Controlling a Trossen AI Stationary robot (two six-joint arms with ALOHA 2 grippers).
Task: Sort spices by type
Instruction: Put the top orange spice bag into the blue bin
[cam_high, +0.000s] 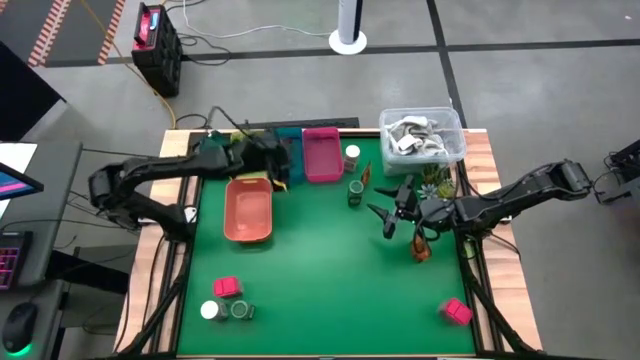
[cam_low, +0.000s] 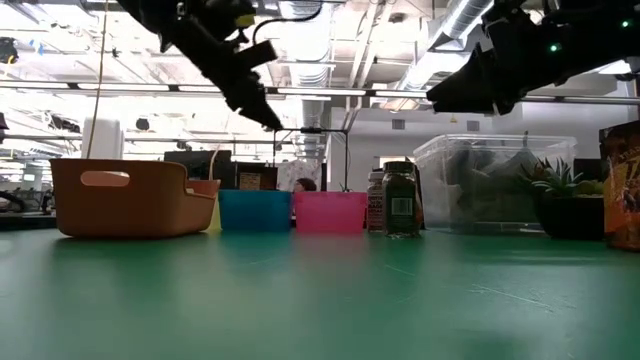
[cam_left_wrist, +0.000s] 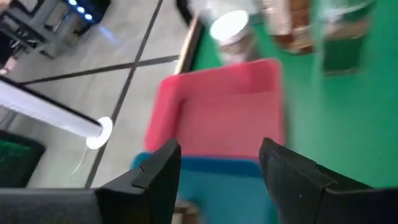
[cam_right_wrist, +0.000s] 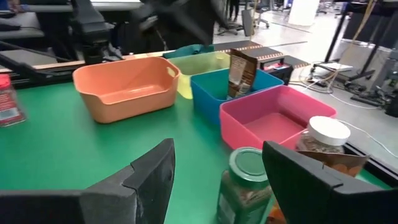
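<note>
My left gripper (cam_high: 272, 160) (cam_left_wrist: 219, 155) hovers open and holding nothing above the blue tray (cam_left_wrist: 205, 186), next to the pink tray (cam_left_wrist: 217, 106). A brown packet (cam_right_wrist: 242, 73) stands on end inside the blue tray (cam_right_wrist: 214, 87). My right gripper (cam_high: 387, 220) (cam_right_wrist: 216, 158) is open and level, and points at a dark green jar (cam_right_wrist: 244, 186) (cam_high: 355, 191) that stands just ahead of its fingers. Beside that jar are a white-lidded jar (cam_right_wrist: 324, 138) and a crinkly packet (cam_right_wrist: 333, 165). Another packet (cam_high: 421, 246) lies under the right arm.
An orange tray (cam_high: 248, 211) sits left of centre, with a yellow tray (cam_right_wrist: 202, 65) behind it. A clear tub (cam_high: 422, 135) and a small plant (cam_high: 435, 181) stand at the far right. Near the near edge are a red-lidded jar (cam_high: 226, 288), white-lidded jar (cam_high: 209, 310), green jar (cam_high: 240, 311) and another red-lidded jar (cam_high: 457, 312).
</note>
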